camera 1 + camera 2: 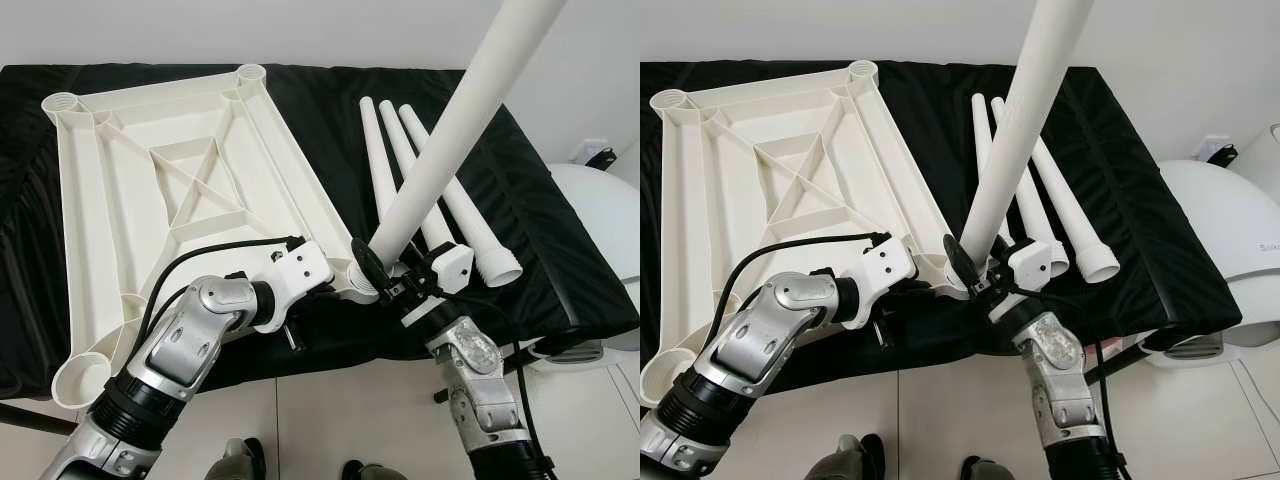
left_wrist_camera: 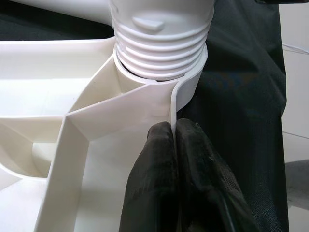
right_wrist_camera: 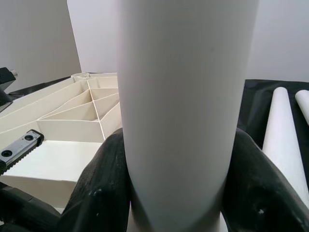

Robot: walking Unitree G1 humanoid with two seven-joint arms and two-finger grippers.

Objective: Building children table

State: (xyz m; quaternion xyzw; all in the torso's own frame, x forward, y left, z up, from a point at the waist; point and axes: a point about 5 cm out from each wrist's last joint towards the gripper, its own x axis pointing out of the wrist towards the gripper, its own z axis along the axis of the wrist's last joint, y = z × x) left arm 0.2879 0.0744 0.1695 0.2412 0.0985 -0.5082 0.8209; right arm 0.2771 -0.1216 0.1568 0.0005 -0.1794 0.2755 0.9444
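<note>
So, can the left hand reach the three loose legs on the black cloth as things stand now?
Probably not. The left hand is shut on the tabletop corner wall, and the raised leg held by the right hand stands between it and the loose legs.

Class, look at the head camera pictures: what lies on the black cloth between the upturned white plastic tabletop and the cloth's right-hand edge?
Three loose white plastic table legs lie side by side on the black cloth, right of the upturned white plastic tabletop, in both eye views.
</note>
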